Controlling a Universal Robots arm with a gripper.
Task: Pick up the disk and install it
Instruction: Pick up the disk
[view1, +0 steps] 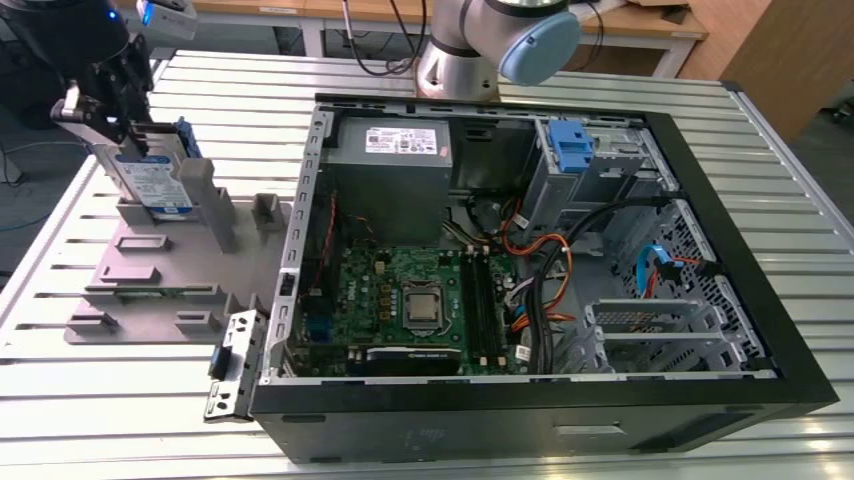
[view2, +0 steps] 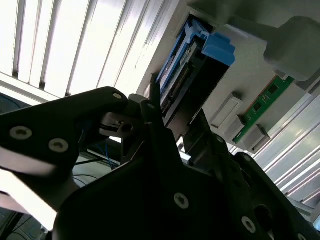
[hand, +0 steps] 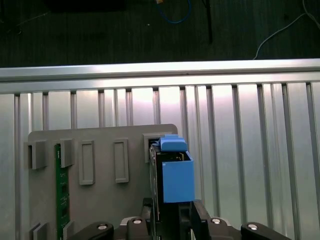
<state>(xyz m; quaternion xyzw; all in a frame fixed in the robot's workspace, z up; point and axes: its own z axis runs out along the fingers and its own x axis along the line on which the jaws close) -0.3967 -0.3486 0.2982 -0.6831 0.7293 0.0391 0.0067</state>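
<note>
The disk (view1: 151, 178) stands on edge in a slot of the grey holder plate (view1: 147, 262), at the exterior view's left beside the open computer case. It is silver with a white-and-blue label and sits in a blue caddy (hand: 176, 175). My gripper (view1: 124, 148) has come down on its top, and its dark fingers stand on either side of it, with a gap still left. The gripper (hand: 171, 214) is not yet shut on the disk (view2: 182, 75), which still rests in its slot.
The open computer case (view1: 534, 415) lies on the slatted metal table (view1: 120, 400). A bare blue bracket (view1: 571, 146) sits in the drive bay, next to the grey power supply (view1: 394, 145). A green memory stick (hand: 62, 190) lies on the holder plate. The arm's base (view1: 467, 55) stands behind the case.
</note>
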